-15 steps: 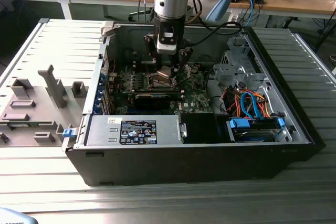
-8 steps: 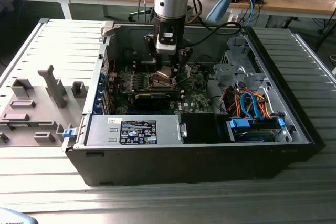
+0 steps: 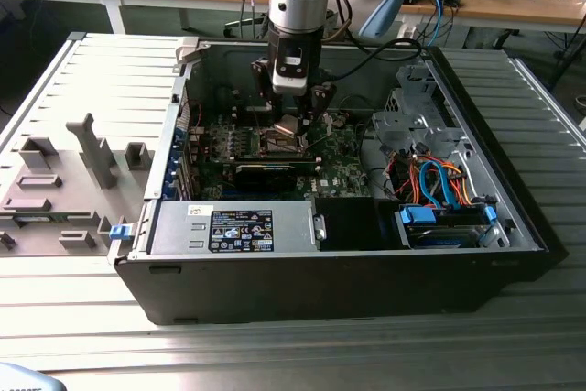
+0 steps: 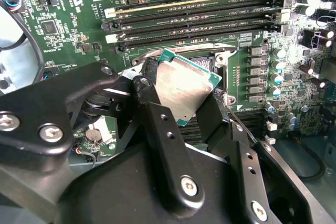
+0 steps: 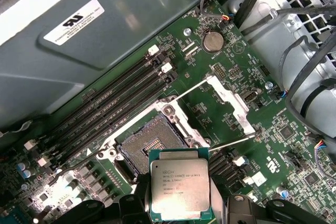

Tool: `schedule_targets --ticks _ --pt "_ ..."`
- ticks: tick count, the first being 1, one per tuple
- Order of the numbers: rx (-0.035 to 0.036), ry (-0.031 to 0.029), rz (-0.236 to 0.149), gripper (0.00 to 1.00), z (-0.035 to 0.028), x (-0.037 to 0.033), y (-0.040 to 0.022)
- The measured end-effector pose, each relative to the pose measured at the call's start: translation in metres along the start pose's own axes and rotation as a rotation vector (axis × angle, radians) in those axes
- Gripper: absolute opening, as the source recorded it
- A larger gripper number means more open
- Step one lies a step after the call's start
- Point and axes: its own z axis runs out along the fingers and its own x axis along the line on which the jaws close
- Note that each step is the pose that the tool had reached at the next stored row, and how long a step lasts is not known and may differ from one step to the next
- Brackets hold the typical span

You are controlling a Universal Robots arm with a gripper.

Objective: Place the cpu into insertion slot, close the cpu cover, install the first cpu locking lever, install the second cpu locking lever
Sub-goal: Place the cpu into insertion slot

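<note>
The gripper has its jaws clamped on the cpu by its edges, metal top up, near the bare insertion slot. The cpu cover stands swung back, leaving it clear for seating.

Silver-topped cpu hangs near the uncovered dark insertion slot.

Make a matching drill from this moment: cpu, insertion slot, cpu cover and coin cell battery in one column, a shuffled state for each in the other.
1 cpu
2 insertion slot
3 cpu cover
4 coin cell battery

A swung open, off the slot
B round and silver
C gripped by the tool
D empty, dark centre bare

Pairs: 1-C, 2-D, 3-A, 4-B
</note>
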Motion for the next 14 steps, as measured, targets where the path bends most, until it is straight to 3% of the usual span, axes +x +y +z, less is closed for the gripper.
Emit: schedule_targets --ticks 14 --pt "0.0005 0.0005 0.012 0.55 0.0 0.0 0.0"
